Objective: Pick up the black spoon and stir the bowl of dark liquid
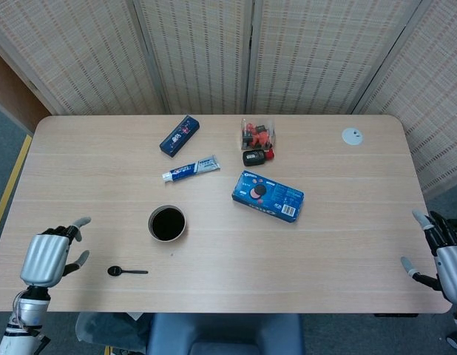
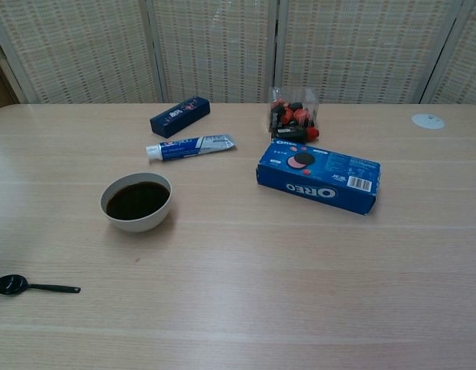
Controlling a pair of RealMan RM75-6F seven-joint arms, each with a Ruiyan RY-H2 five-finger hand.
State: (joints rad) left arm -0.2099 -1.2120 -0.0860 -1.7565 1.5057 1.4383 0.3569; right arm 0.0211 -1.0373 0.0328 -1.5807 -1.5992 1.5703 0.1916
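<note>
The white bowl [image 1: 167, 223] holds dark liquid, the black spoon [image 1: 126, 271] lies near it, and both hands, left [image 1: 45, 257] and right [image 1: 449, 259], hang empty, the left with fingers half curled, the right with fingers spread.

The chest view shows neither hand. In the head view the right hand [image 1: 449, 259] at four o'clock is cut off by the picture's right edge, and the left arm below the left hand [image 1: 46, 255] runs out at the bottom near seven o'clock. The print on the toothpaste tube [image 1: 190, 168] is too small to read from the head view.
</note>
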